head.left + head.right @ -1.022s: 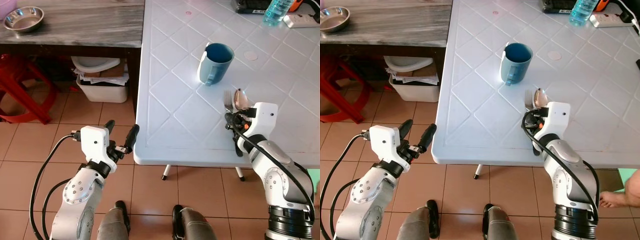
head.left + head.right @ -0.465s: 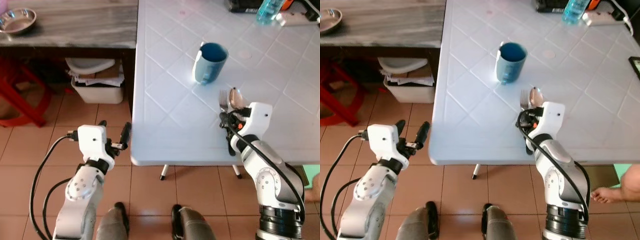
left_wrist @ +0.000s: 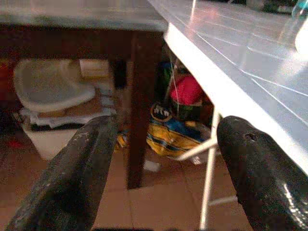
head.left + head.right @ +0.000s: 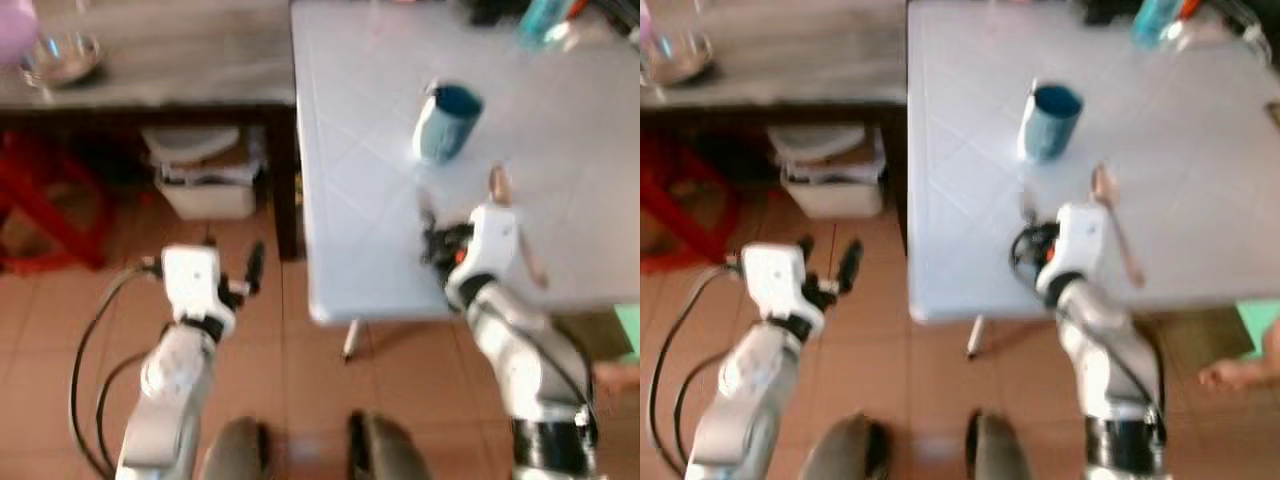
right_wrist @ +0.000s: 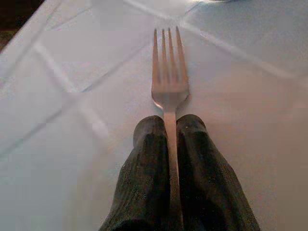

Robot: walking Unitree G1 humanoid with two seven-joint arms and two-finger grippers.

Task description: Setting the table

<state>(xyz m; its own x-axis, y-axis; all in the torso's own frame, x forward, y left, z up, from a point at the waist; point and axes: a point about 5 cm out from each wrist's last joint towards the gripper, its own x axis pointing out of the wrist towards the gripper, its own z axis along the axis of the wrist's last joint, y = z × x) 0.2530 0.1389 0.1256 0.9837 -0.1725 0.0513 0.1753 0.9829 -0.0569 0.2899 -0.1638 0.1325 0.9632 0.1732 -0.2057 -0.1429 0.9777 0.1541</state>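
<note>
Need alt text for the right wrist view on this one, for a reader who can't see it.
The right gripper is shut on a silver fork, pinching its handle between two black fingers, with the tines pointing away over the white table, whose top is marked with a raised diamond pattern.

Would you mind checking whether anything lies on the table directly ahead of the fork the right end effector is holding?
The blue mug does: the fork in the right end effector has bare white table, then the mug, beyond its tines.

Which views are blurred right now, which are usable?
Both eye views are motion-blurred: mug and right gripper smear. Right wrist view is sharp on the fork clamped between its fingers. Left wrist view is clear, dim under the table.
</note>
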